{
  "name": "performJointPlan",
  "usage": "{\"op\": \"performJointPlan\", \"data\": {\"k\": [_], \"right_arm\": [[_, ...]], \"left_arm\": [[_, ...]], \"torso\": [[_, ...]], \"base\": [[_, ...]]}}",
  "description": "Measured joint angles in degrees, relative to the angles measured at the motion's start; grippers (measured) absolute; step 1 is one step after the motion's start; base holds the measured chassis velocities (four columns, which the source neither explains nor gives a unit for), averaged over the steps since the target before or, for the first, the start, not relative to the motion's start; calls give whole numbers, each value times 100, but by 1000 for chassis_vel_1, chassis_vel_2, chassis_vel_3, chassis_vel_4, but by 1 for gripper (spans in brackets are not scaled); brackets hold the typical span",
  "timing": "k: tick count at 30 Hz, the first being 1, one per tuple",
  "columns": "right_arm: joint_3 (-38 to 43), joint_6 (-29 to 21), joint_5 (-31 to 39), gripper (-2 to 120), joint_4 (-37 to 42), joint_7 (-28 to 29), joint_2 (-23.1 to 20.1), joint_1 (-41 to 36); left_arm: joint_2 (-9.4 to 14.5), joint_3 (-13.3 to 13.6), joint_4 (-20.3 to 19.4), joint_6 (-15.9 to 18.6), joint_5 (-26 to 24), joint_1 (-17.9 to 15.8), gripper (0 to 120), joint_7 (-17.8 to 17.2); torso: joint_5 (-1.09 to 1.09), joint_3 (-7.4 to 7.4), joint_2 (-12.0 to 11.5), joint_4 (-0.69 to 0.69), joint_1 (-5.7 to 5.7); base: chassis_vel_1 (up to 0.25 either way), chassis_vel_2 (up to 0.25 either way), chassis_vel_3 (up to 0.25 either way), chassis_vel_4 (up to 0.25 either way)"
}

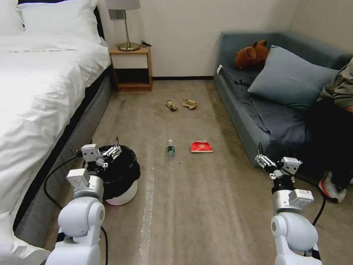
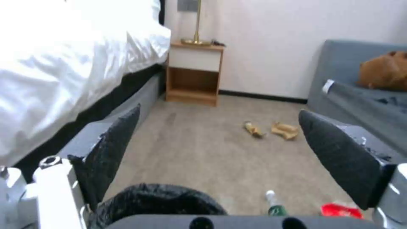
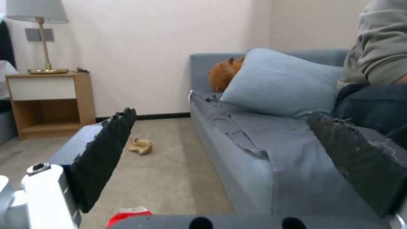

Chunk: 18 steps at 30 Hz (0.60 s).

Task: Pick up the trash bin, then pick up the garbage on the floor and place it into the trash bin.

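Carpeted bedroom floor, trash bin [image 1: 123, 184] directly beneath spread left pincer [image 1: 114, 150].

White bin [image 1: 125, 195] w/ black bag, red-white packet [image 1: 201, 147], green-label bottle [image 1: 170, 149].

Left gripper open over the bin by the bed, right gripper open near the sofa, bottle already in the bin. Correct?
Not quite: the bottle lies on the carpet beside the red-white packet, as the head view shows. The rest holds: left gripper open over the trash bin by the bed, right gripper open near the sofa.
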Motion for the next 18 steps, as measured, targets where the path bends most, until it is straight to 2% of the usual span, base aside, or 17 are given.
{"op": "performJointPlan", "data": {"k": [8, 9, 10, 11, 12, 13, 15, 16, 18], "right_arm": [[-14, 25, -26, 100, -43, -3, -12, 10], [-24, 26, -30, 100, -45, -4, -11, 13], [-35, 33, -38, 100, -46, -4, -7, 19], [-35, 33, -38, 100, -46, -4, -7, 19], [-44, 40, -43, 100, -46, -5, 0, 22], [-44, 40, -43, 100, -46, -5, 0, 22], [-43, 50, -43, 100, -43, -8, 2, 14], [-43, 50, -43, 100, -43, -8, 2, 14], [-32, 67, -42, 100, -42, -12, -1, 5]], "left_arm": [[-6, 4, -48, 41, -44, 26, 100, -76], [-17, -8, -38, 57, -97, 29, 100, -179], [-42, -44, 28, 92, -219, 36, 100, -427], [-42, -44, 28, 92, -219, 36, 100, -427], [-72, -88, 120, 137, -375, 42, 100, -742], [-72, -88, 120, 137, -375, 42, 100, -742], [-117, -147, 251, 195, -587, 50, 100, -1175], [-117, -147, 251, 195, -587, 50, 100, -1175], [-161, -204, 373, 253, -794, 58, 100, -1594]], "torso": [[-3, 0, 0, -1, 0], [-2, 0, 0, -1, 0], [-3, 0, 0, -1, 0], [-3, 0, 0, -1, 0], [-3, 0, 0, 0, 0], [-3, 0, 0, 0, 0], [-3, 0, 0, 0, 0], [-3, 0, 0, 0, 0], [-2, 0, 0, -1, 0]], "base": [[0, 0, 0, 0], [0, 0, 0, 0], [0, 0, 0, 0], [0, 0, 0, 0], [0, 0, 0, 0], [0, 0, 0, 0], [0, 0, 0, 0], [0, 0, 0, 0], [0, 0, 0, 0]]}}
